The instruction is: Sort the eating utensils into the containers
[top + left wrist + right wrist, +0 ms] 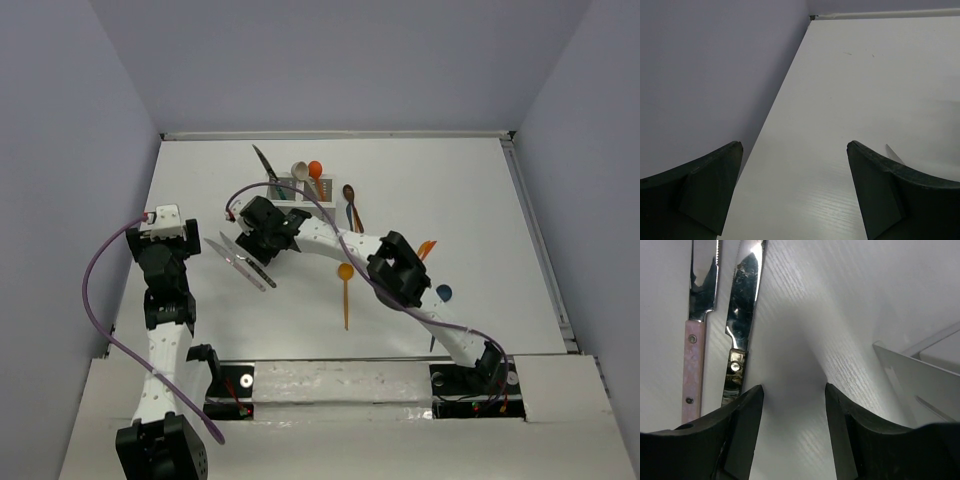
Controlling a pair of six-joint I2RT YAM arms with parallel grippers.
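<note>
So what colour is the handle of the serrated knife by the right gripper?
Pale pink handle, two rivets; best in the right wrist view.

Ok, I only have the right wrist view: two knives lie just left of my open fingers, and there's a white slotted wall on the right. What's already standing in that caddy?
Observer: The white slotted cutlery caddy holds a white spoon and an orange spoon. A dark-bladed knife leans out of it.
Operator: Anything else loose?
Observer: Yes, a loose orange plastic spoon lies flat on the white table, nearer the arm bases than the caddy.
Operator: Is the left arm in my way?
Observer: No, the left fingers are wide open and empty, over the table's left edge.
</note>
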